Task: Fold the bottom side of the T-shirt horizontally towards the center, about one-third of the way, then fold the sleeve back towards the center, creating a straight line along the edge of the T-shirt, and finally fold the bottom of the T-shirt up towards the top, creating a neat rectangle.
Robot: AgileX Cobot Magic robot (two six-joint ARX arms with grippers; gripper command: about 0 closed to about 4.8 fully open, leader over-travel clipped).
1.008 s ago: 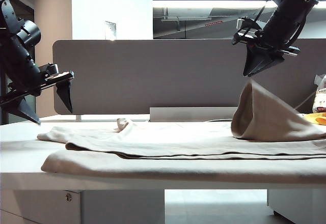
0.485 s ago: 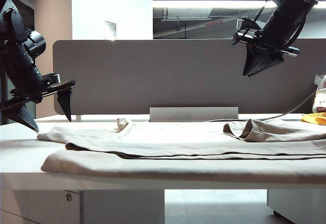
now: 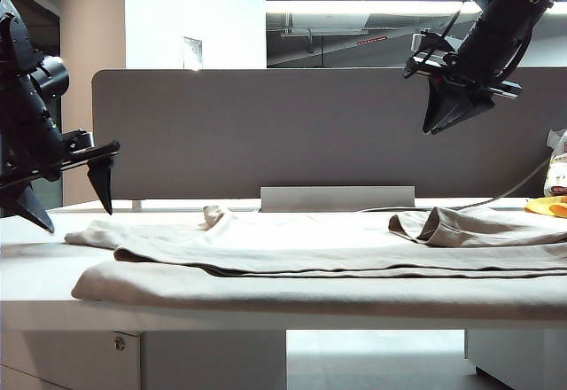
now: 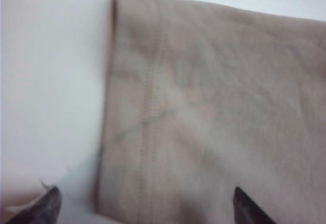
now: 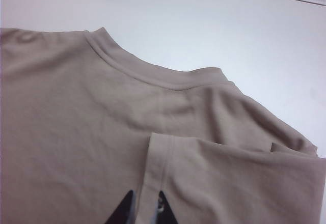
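Both grippers point(image 3: 66, 191) point(image 3: 450, 115) above T-shirt point(image 3: 310, 257)

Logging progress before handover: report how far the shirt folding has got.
Done: the T-shirt lies folded lengthwise in layers, sleeve dropped back on it. In hand: nothing; the right hand hangs shut high above, the left hand is open over the hem end. Left: folding the bottom up.

No legible text or labels
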